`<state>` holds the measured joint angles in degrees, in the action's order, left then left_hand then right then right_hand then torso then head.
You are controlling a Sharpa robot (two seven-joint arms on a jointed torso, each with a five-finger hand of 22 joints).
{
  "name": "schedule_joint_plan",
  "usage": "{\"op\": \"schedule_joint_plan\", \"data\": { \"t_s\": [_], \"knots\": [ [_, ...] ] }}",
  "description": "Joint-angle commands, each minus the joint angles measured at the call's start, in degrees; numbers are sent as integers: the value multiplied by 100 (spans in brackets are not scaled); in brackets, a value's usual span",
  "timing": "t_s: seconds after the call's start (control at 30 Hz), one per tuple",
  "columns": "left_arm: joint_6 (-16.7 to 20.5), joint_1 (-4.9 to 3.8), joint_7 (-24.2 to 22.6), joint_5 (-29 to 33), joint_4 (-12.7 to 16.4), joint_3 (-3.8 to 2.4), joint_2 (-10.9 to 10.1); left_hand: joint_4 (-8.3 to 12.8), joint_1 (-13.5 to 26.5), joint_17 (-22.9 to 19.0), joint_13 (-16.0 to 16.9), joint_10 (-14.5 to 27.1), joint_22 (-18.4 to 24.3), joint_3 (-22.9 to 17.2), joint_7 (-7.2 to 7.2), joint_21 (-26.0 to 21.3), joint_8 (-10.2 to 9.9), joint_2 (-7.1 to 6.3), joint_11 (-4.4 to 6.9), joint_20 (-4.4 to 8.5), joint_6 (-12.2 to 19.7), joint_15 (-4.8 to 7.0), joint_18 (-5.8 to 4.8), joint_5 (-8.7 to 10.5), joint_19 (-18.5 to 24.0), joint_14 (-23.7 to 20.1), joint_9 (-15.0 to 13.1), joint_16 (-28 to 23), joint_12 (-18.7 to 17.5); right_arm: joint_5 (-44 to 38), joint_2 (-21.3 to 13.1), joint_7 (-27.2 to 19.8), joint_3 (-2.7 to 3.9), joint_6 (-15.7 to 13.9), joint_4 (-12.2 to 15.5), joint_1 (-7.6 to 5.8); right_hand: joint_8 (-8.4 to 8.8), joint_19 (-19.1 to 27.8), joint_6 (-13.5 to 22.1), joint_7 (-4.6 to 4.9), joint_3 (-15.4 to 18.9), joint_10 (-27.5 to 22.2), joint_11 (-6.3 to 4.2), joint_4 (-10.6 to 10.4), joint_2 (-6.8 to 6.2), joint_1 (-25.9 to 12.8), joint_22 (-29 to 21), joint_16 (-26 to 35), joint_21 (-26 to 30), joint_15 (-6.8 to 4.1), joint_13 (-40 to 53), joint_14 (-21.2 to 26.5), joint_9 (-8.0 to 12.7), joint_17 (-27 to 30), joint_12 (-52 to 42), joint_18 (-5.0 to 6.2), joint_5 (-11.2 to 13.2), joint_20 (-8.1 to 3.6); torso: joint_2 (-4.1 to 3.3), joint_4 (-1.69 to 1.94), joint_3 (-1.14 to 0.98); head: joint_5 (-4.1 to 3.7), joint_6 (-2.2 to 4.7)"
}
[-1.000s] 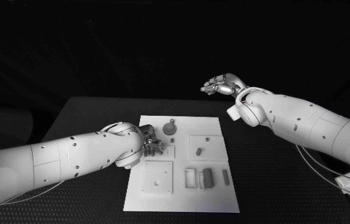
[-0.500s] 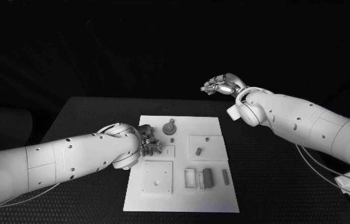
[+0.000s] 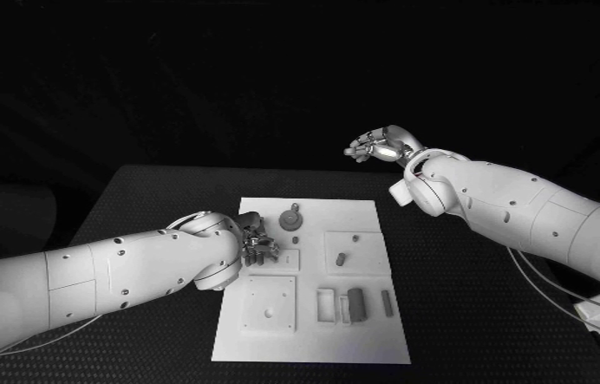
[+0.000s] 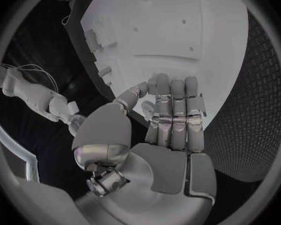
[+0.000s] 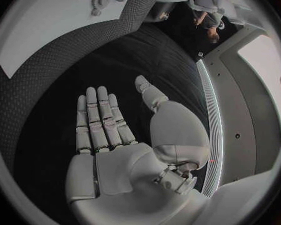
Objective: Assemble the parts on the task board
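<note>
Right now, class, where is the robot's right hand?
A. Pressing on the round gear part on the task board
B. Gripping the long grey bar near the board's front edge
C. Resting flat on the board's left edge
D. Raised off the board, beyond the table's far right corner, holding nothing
D: the right hand hangs clear of the task board, and the right wrist view shows its fingers straight, apart and empty.

The left hand (image 4: 168, 120) hovers with straight fingers (image 4: 176, 102) over the task board (image 4: 203, 40).
</note>
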<state>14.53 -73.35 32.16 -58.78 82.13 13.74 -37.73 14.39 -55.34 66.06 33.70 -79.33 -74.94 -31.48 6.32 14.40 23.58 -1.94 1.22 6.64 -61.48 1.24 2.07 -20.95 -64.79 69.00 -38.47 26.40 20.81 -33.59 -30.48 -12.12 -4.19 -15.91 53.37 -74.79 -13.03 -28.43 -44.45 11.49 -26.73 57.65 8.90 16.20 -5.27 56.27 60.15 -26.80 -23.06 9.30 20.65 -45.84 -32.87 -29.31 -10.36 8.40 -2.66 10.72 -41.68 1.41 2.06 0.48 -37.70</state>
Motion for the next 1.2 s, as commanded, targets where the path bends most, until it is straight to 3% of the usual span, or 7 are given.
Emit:
{"op": "schedule_joint_plan", "data": {
  "t_s": [0.03,0.4,1.2],
  "knots": [
    [43,5,-106,-35,16,-1,6,4,-2,3,7,55,-129,-36,-417,19,-9,47,27,18,-433,-10,62,33,16,-23,0,34,13,20,1,-40,4,75,-7,-2,-17,55,50,8,39,47,0,-3,43,-3,5,35,34,42,-12,-8,10,-2,36,-75,-5,0,1,-2,3,-3,-3],
    [2,52,-117,-27,-2,0,19,4,-4,-4,5,70,-128,-46,-410,14,-24,52,22,16,-421,-13,61,84,26,-38,3,35,6,22,-4,-38,4,83,1,-2,-18,57,51,9,41,49,0,-4,45,-12,6,41,38,42,-25,-9,12,-4,37,-74,-5,1,1,1,2,-4,-14],
    [179,65,-224,-114,43,-1,14,7,-12,-7,5,75,-128,-54,-407,14,-32,52,21,16,-417,-13,62,115,29,-43,4,39,4,38,-5,-29,4,114,-1,-1,-22,58,51,10,47,58,0,-13,55,-35,9,53,46,43,-56,-12,16,-8,38,-73,-5,4,2,-5,3,-19,-14]
  ]
}}
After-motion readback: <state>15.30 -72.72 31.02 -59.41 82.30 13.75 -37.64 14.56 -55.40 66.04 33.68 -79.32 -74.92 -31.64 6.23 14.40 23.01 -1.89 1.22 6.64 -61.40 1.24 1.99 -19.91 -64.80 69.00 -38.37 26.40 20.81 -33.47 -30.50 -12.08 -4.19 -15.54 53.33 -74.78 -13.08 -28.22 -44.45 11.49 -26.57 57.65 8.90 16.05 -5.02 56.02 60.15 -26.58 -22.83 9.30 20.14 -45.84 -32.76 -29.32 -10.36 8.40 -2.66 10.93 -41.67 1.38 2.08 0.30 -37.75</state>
